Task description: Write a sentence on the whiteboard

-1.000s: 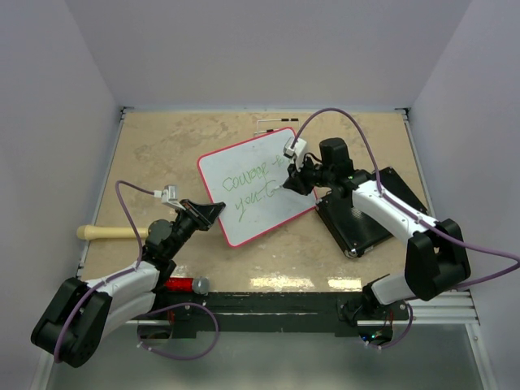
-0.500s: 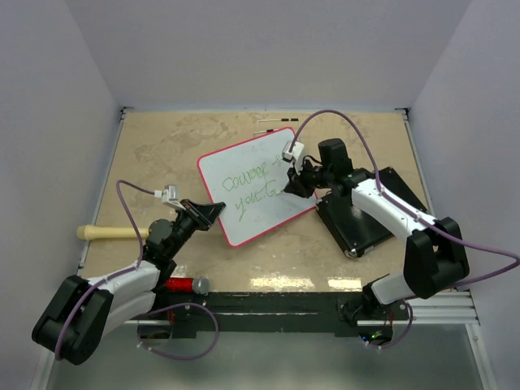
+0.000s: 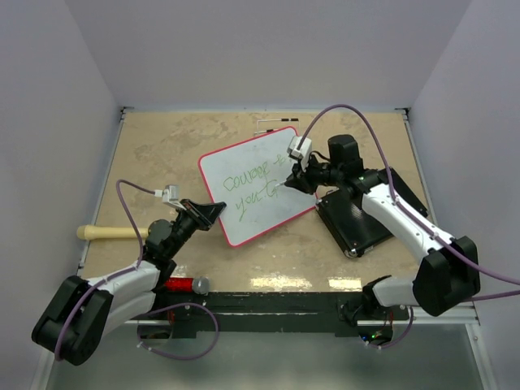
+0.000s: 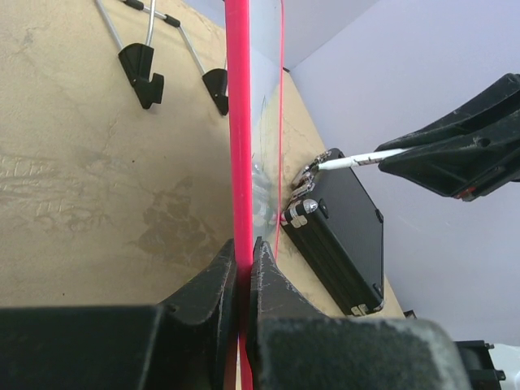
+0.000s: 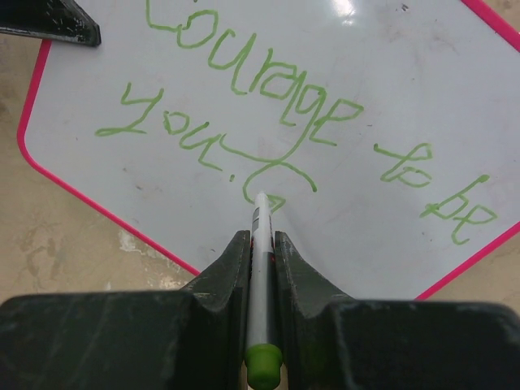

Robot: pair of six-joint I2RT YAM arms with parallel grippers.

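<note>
- Green ink spells "Courage to be" on one line and "you" beneath it on the whiteboard (image 5: 366,81). It sits mid-counter (image 3: 162,146) between the arms, and from overhead its long axis runs diagonally from near-left to far-right.
- We see the right end effector (image 5: 260,240) clenched on a marker (image 5: 260,276) whose barrel points straight out ahead of the fingers. The tip sits over the curl just after "you", but we cannot tell whether it touches the surface.
- We see the left end effector (image 4: 244,253) clamped on the board's red rim at the near-left edge, pinning it in place.
- In our judgement the coming stroke turns on one thing: bare board lies ahead and to the right of the tip, under "to be". The right arm is the nearer one and already points at that blank patch.
- A black case (image 3: 361,215) lies just beside the board's right edge, under the right arm.
- Wire stand feet (image 4: 142,65) lie beyond the far edge.
- A wooden handle (image 3: 106,233) and a red object (image 3: 183,285) sit by the left arm, well apart from the writing.
- We see nothing between tip and board.
</note>
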